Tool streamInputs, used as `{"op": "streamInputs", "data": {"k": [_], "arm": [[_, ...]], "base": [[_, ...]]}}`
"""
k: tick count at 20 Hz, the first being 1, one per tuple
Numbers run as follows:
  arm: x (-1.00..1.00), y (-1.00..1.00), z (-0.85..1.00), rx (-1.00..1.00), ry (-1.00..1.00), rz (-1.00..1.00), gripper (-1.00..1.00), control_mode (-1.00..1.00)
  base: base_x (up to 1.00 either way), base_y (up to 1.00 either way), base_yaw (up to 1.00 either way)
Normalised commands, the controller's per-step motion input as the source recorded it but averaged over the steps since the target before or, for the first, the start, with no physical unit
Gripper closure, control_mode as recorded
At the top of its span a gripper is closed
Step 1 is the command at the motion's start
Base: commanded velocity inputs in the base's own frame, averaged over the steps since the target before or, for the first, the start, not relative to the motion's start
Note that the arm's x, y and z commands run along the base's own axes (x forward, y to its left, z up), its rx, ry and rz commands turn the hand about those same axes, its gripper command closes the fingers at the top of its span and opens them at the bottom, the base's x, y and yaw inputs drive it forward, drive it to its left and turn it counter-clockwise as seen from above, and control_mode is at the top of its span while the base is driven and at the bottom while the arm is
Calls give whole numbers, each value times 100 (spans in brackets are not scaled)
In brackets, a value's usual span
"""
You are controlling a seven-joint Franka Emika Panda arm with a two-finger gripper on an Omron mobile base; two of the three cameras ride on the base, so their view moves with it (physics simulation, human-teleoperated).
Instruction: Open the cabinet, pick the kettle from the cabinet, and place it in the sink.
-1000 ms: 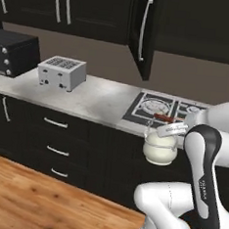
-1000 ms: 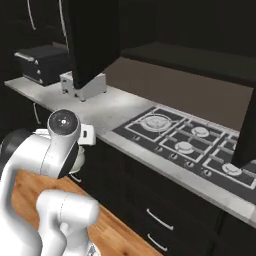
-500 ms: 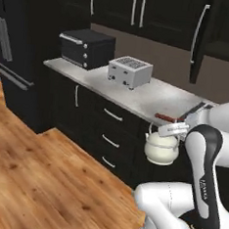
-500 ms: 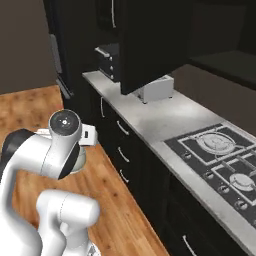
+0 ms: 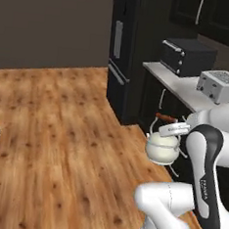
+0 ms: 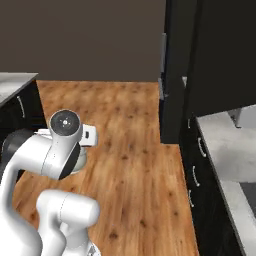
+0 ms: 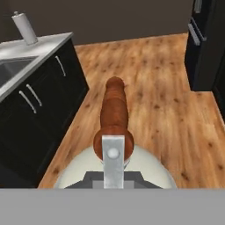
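My gripper (image 5: pixel 175 127) is shut on the reddish-brown wooden bar of the kettle (image 5: pixel 161 149), a squat cream-white pot that hangs in the air above the wood floor. The hand view looks down along that bar onto the kettle (image 7: pixel 147 167), whose round body sits just below. The sink (image 7: pixel 12 69), a dark grey basin in a pale counter, lies at the upper left of the hand view, well apart from the kettle. The cabinet (image 5: pixel 216 16), dark with vertical silver handles, is at the top right of the left base view.
A white paper-towel roll (image 7: pixel 24 27) stands on the counter behind the sink. A black toaster oven (image 5: pixel 188 56) and a silver toaster (image 5: pixel 219 85) sit on the counter to the right. A tall black unit (image 5: pixel 126 48) stands beside them. Wood floor (image 5: pixel 56 131) spreads to the left.
The whole picture has swung: the base has turned away from the hob counter towards the open floor. The kettle stays held in the shut gripper.
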Motion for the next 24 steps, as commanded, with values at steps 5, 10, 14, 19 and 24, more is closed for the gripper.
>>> {"op": "streamInputs", "data": {"k": [5,10,14,19,24], "arm": [[0,0,0,0,0,0,100,100],[0,0,0,0,0,0,100,100],[0,0,0,0,0,0,100,100],[0,0,0,0,0,0,100,100],[0,0,0,0,0,0,100,100]], "base": [[0,0,84],[0,0,81],[19,0,64],[37,-2,55],[52,-5,36]]}}
